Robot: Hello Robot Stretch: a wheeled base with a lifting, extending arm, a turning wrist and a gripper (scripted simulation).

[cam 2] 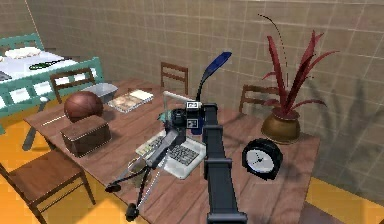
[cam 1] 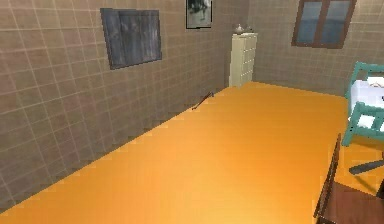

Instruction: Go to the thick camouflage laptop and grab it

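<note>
Laptop (cam 2: 180,157) lies on the surface (cam 2: 305,160), just beyond the claw (cam 2: 168,128); can't tell the claw's state or whether it holds anything. Suggest lining up on the laptop's thick edge, keeping clear of the clock (cam 2: 262,158) at right.

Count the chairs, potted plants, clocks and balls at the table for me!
Chairs: 4
Potted plants: 1
Clocks: 1
Balls: 1
Total: 7
</note>
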